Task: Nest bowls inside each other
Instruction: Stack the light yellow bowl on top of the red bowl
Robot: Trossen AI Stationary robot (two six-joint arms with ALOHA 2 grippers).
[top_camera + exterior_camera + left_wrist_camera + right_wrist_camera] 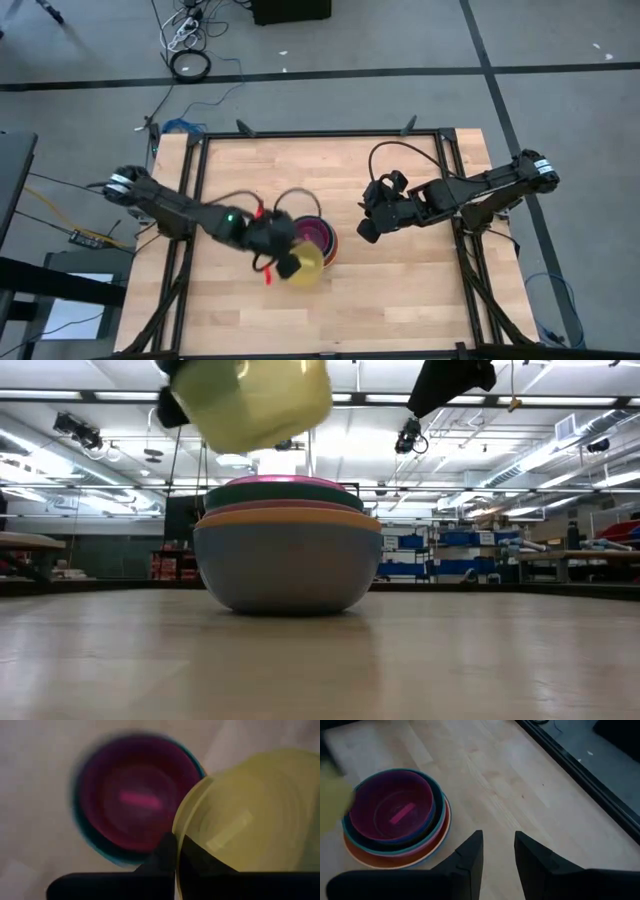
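A pale wood table (400,290) in a black frame stands on grey floor, with cables (188,50) behind it; the low view shows a workshop hall with shelves (470,550) beyond. Most of the tabletop lies bare, widest at the front and on the right. The nested stack (322,240) sits near the middle, a magenta bowl (392,807) innermost. The left gripper (287,266) has its fingers clamped on the rim of the yellow bowl (307,262), held in the air beside the stack, seemingly overlapping its edge. The right gripper (497,852) hovers right of the stack, fingers apart, holding nothing.
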